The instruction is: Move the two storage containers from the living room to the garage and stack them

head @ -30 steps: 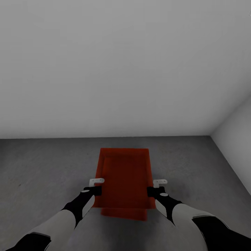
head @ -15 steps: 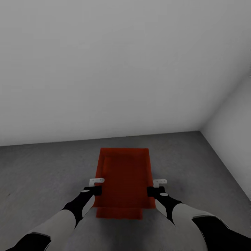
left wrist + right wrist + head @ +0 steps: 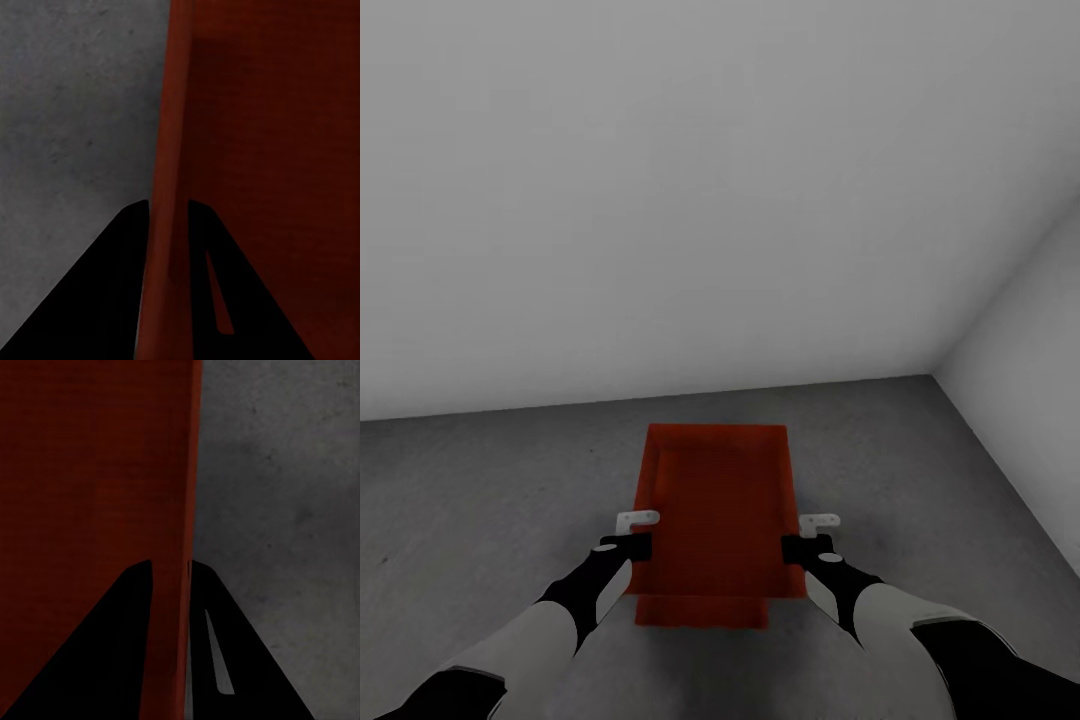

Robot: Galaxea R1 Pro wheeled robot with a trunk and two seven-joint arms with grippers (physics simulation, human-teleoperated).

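A bare room corner: pale grey walls point(image 3: 690, 190) meet a dark grey, rough floor point(image 3: 480, 480). In the middle, held just in front of the robot, is an orange-red open-topped box point(image 3: 715, 500) with straight walls. A second strip of the same red point(image 3: 700, 612) peeks out beneath its near edge; it is probably the other box sitting on the floor underneath, though the head view does not make this certain.

The left claw point(image 3: 628, 546) pinches the box's left long wall, one finger inside and one outside, as the left wrist view shows point(image 3: 171, 217). The right claw point(image 3: 805, 549) pinches the right long wall the same way point(image 3: 174, 574).

The box looks rigid, smooth and thin-walled, and being empty it is likely light. The slick walls could slip, so matching grips midway along both long walls seem the steadiest hold.
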